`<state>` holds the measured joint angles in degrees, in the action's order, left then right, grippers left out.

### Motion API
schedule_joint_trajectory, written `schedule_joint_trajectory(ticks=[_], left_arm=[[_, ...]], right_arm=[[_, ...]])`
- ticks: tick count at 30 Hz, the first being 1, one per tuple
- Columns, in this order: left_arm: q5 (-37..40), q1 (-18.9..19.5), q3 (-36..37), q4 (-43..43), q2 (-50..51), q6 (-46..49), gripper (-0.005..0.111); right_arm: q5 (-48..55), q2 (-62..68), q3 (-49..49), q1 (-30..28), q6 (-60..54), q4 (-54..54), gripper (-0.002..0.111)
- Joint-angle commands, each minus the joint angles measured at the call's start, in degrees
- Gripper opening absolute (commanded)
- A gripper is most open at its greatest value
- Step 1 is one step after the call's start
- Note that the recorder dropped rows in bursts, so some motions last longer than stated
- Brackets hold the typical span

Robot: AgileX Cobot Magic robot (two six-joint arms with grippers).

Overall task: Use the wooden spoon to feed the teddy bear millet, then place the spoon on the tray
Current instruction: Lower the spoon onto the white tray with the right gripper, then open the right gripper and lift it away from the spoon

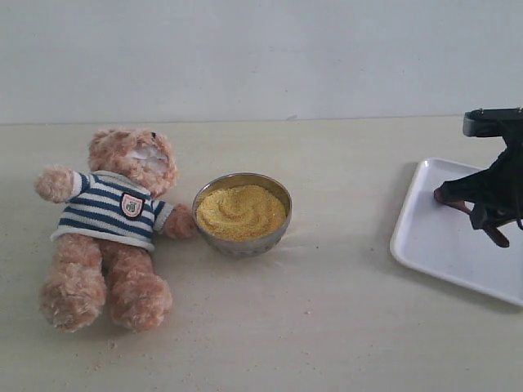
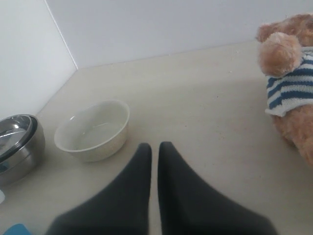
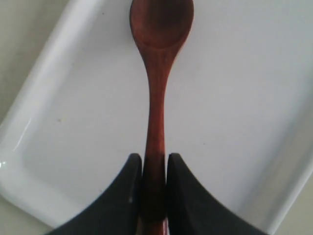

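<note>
- Exterior view: teddy bear lies at the left. The metal bowl of millet is just right of it, touching its arm. The tray is far right. The right gripper hangs over the tray with the wooden spoon; the path is unobstructed.
- Left wrist view: left gripper is closed and empty, parked left of the bear. A white bowl and a steel bowl stand nearby, well apart from the work.
- Right wrist view: right gripper is clamped on the slim handle of the spoon, whose bowl is empty. Judged light, stiff and glossy, so likely slippery; a mid-handle hold suits it. The tray lies beneath; contact cannot be told.
</note>
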<state>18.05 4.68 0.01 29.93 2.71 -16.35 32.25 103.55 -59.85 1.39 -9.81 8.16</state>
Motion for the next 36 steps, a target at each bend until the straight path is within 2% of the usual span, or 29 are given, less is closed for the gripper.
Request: schedule_joint_trajectory(ticks=[1,12,17,20,28,30,34,36], left_arm=[[-0.4,-0.2,0.0,0.1,0.0,0.1,0.005],[-0.5,-0.2,0.0,0.1,0.0,0.1,0.005],[-0.5,-0.2,0.0,0.1,0.0,0.1,0.005],[-0.5,-0.2,0.0,0.1,0.0,0.1,0.005],[-0.5,-0.2,0.0,0.1,0.0,0.1,0.005],[-0.5,-0.2,0.0,0.1,0.0,0.1,0.005],[-0.5,-0.2,0.0,0.1,0.0,0.1,0.005],[-0.5,-0.2,0.0,0.1,0.0,0.1,0.005]], right_arm=[[-2.1,0.1,-0.2,-0.3,-0.2,-1.8,0.0],[-2.6,3.8,-0.2,-0.3,0.6,-2.4,0.002],[-2.9,4.0,-0.2,-0.3,0.9,-2.4,0.032],[-2.9,4.0,-0.2,-0.3,0.9,-2.4,0.04],[-2.9,4.0,-0.2,-0.3,1.8,-2.4,0.042],[-2.9,4.0,-0.2,-0.3,1.8,-2.4,0.05],[-3.3,4.0,-0.2,-0.3,2.2,-2.4,0.075],[-3.5,4.0,-0.2,-0.3,2.2,-2.4,0.079]])
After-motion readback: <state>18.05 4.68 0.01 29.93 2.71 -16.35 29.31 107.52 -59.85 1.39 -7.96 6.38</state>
